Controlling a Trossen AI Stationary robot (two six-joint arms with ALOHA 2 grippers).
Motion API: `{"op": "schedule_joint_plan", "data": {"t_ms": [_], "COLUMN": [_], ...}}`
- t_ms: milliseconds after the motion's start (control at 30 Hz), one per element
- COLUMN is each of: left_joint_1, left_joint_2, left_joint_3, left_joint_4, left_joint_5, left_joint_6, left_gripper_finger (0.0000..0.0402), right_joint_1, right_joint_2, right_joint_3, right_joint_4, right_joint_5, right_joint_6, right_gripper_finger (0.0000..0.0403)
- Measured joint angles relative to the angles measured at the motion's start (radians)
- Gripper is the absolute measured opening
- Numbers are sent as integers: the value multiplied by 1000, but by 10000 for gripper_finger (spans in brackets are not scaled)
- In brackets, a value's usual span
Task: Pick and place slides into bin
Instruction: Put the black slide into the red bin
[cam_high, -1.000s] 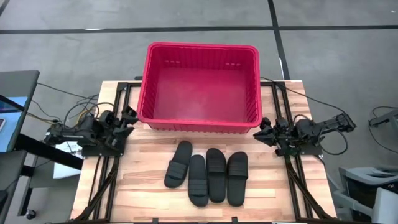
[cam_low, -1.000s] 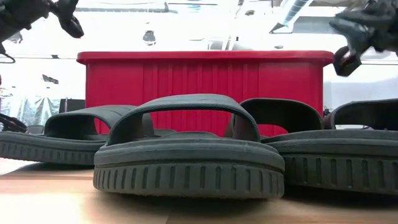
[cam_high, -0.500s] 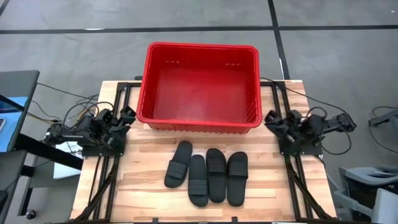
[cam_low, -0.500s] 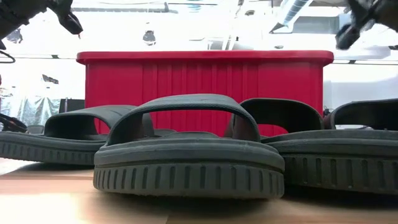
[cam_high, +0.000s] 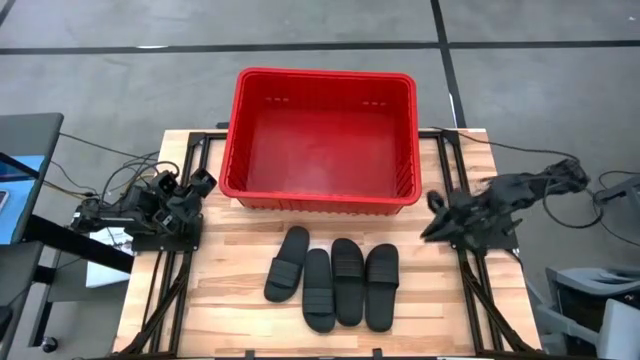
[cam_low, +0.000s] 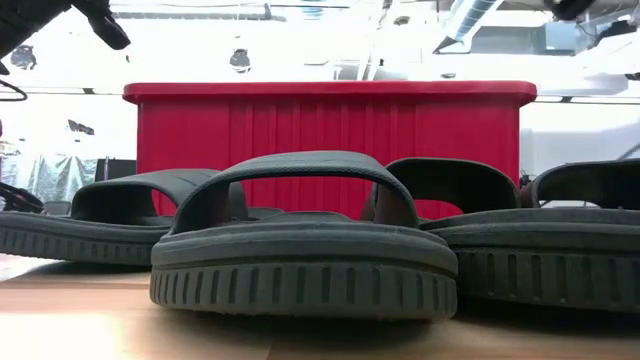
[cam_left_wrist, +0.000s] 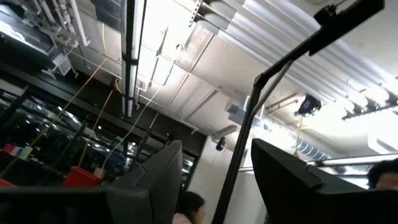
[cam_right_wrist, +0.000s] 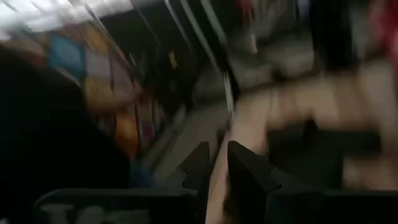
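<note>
Four black slides lie side by side, soles down, on the wooden table's near middle; they fill the low view. The red bin stands behind them on the table's far half and also shows in the low view. My left gripper is open and empty, raised off the table to the left of the bin's near left corner; its wrist view looks up at the ceiling. My right gripper is raised to the right of the slides, with a narrow gap between its fingers, and holds nothing.
Black frame rails run along the table's left and right sides. A screen stands off the table's left edge. Bare wood lies between the slides and each rail.
My right gripper has gone up, nearly leaving the low view's top, and has swung a little toward the table's near edge, its arm stretching out. My left gripper has gone up slightly. The slides and the bin have kept still.
</note>
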Motion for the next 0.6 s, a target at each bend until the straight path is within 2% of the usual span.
{"op": "schedule_joint_plan", "data": {"t_ms": [133,267,467,600], "left_joint_1": [0,0,0,0], "left_joint_2": [0,0,0,0], "left_joint_3": [0,0,0,0], "left_joint_4": [-1,-2,-16,-19], "left_joint_5": [0,1,42,39], "left_joint_6": [-47,-103,-141,-142], "left_gripper_finger": [183,183,183,183], "right_joint_1": [74,186,349,391], "right_joint_2": [163,261,421,550], "right_joint_3": [109,152,149,149], "right_joint_4": [-97,-196,-202,-198], "right_joint_5": [-97,-113,47,183], "right_joint_6": [179,437,760,878], "right_gripper_finger": [51,51,66,97]}}
